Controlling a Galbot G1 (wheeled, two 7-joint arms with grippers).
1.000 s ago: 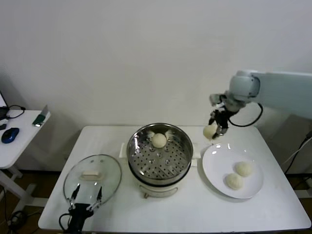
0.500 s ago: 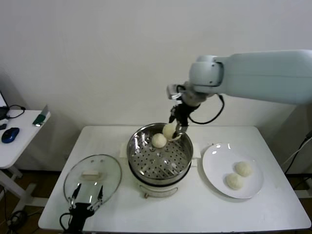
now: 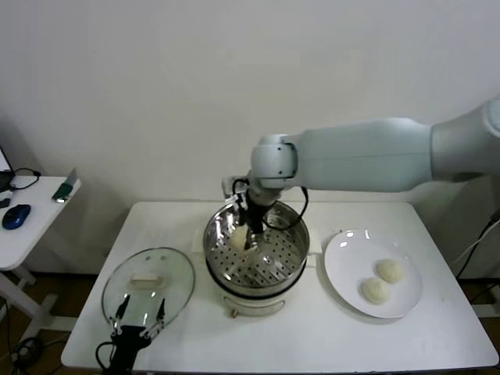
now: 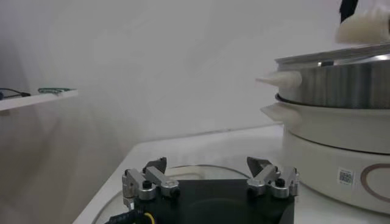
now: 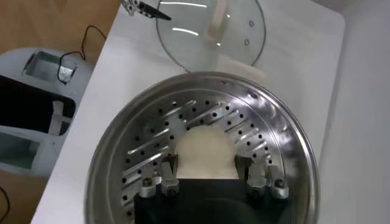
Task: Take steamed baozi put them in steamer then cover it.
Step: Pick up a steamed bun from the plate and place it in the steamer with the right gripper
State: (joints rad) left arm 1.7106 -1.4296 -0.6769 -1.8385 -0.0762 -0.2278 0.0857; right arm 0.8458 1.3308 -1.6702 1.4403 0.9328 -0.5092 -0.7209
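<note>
The right claw [image 3: 250,238] and its arm occupied the steamer [image 3: 293,242] opening from above, blocking access there. Bare counter [image 3: 312,332] lay open in front between the cover [image 3: 148,289] and the plate [image 3: 344,269].

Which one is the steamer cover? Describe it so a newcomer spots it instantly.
On the white table, look to the robot's left of the steel steamer. The cover lies flat there near the front edge: a clear glass disc with a metal rim and a cream bar handle, unlike the opaque white plate.
</note>
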